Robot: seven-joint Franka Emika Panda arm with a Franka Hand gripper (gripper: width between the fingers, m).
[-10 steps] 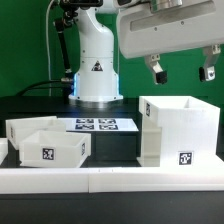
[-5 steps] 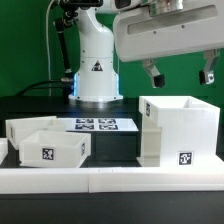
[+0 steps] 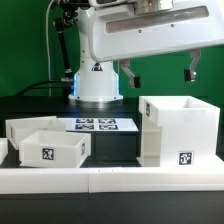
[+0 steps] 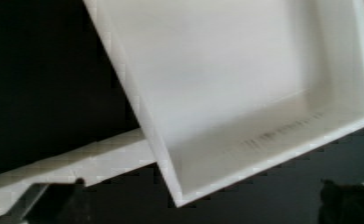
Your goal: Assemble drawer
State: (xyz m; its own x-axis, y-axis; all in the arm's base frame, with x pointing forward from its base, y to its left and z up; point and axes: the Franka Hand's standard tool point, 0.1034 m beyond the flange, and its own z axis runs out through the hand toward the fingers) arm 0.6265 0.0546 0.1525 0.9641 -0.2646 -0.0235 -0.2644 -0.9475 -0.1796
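The tall hollow white box casing [image 3: 178, 130] stands on the black table at the exterior view's right, a square tag low on its front. Two small open-top white trays [image 3: 47, 142] sit side by side at the exterior view's left, the front one tagged. My gripper [image 3: 160, 72] hangs above the casing, open and empty, its dark fingertips [image 3: 130, 73] wide apart. In the wrist view the casing's open top [image 4: 232, 85] fills the frame, with both fingertips [image 4: 30, 200] dim at the edge.
The marker board [image 3: 106, 125] lies flat behind the parts, in front of the robot base [image 3: 96, 75]. A long low white border rail [image 3: 110, 177] runs along the table's front edge.
The gripper and wrist have moved toward the exterior view's left, now over the casing's left part. The parts on the table have not moved.
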